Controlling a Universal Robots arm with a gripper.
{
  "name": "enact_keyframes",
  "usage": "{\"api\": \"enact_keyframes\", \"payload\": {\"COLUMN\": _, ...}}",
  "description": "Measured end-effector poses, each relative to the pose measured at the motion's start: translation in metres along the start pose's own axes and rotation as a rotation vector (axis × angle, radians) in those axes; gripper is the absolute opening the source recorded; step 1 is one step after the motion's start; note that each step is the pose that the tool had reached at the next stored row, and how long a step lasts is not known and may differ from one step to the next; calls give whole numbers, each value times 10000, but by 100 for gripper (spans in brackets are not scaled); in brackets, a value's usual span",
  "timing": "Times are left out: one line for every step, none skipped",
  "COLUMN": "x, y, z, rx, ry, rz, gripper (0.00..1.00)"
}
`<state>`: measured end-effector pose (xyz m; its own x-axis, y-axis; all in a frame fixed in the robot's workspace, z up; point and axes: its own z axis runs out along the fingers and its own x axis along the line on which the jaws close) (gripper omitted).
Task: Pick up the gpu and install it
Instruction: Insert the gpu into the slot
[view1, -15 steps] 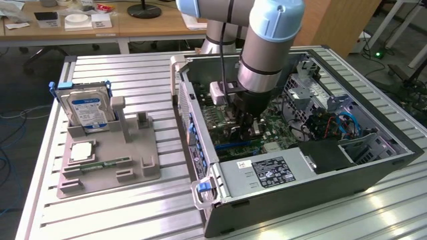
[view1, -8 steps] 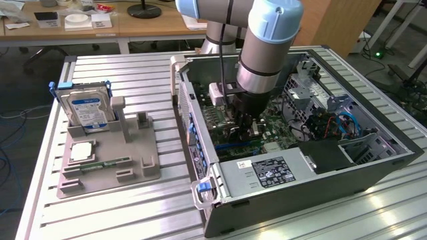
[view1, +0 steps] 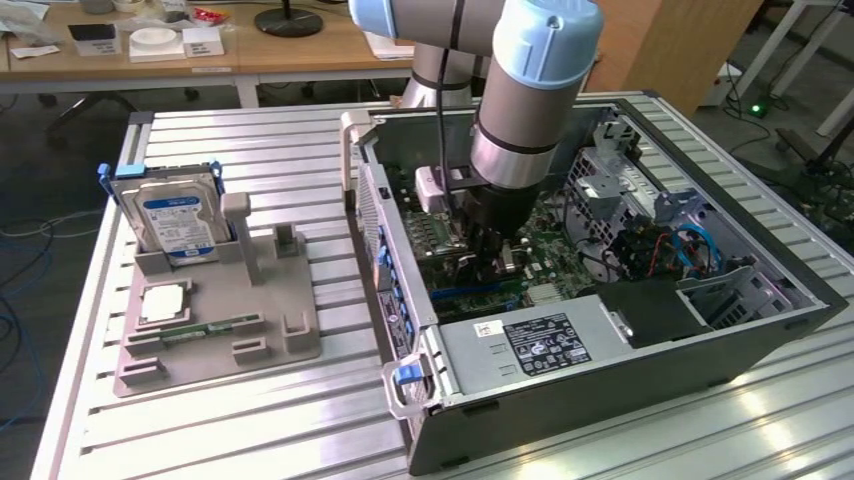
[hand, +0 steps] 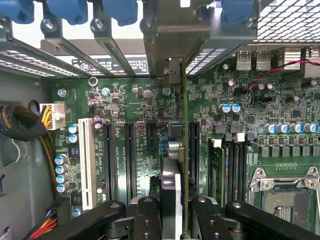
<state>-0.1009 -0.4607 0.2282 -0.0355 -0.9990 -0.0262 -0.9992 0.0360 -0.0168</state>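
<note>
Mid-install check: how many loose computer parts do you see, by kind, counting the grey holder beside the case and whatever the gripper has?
hard drive, upright on the holder: 1
square silver chip, lying flat: 1
green memory stick, lying flat: 1
gpu, clamped in the gripper: 1
Total: 4

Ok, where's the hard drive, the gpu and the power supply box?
hard drive (view1: 171, 215), exterior view, on its blue-white label.
gpu (hand: 171, 182), wrist view, on its edge-on body.
power supply (view1: 534, 345), exterior view, on its label sticker.
</note>
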Motion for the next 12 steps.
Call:
{"api": "enact_keyframes", "payload": {"x": 0, "y": 0, "z": 0, "rx": -1, "ry": 1, "rz": 0, "gripper": 28}}
{"api": "enact_keyframes", "payload": {"x": 1, "y": 0, "z": 0, "rx": 0, "ry": 1, "rz": -1, "gripper": 28}}
{"api": "enact_keyframes", "payload": {"x": 1, "y": 0, "z": 0, "rx": -1, "ry": 2, "rz": 0, "gripper": 28}}
{"api": "enact_keyframes", "payload": {"x": -1, "y": 1, "z": 2, "rx": -1, "ry": 1, "rz": 1, "gripper": 28}}
{"api": "enact_keyframes", "payload": {"x": -2, "y": 1, "z": 4, "rx": 0, "ry": -1, "rz": 2, "gripper": 28}}
{"api": "enact_keyframes", "payload": {"x": -3, "y": 1, "z": 5, "rx": 0, "ry": 0, "rz": 3, "gripper": 28}}
{"api": "enact_keyframes", "payload": {"x": -3, "y": 1, "z": 5, "rx": -1, "ry": 1, "rz": 3, "gripper": 28}}
{"api": "enact_keyframes", "payload": {"x": -4, "y": 1, "z": 5, "rx": -1, "ry": 2, "rz": 4, "gripper": 28}}
{"api": "enact_keyframes", "payload": {"x": -4, "y": 1, "z": 6, "rx": -3, "ry": 1, "rz": 5, "gripper": 28}}
{"api": "enact_keyframes", "payload": {"x": -5, "y": 0, "z": 7, "rx": -5, "ry": 2, "rz": 5, "gripper": 28}}
{"api": "enact_keyframes", "payload": {"x": -6, "y": 0, "z": 11, "rx": -6, "ry": 0, "rz": 6, "gripper": 28}}
{"api": "enact_keyframes", "payload": {"x": -7, "y": 0, "z": 14, "rx": -8, "ry": -1, "rz": 8, "gripper": 28}}
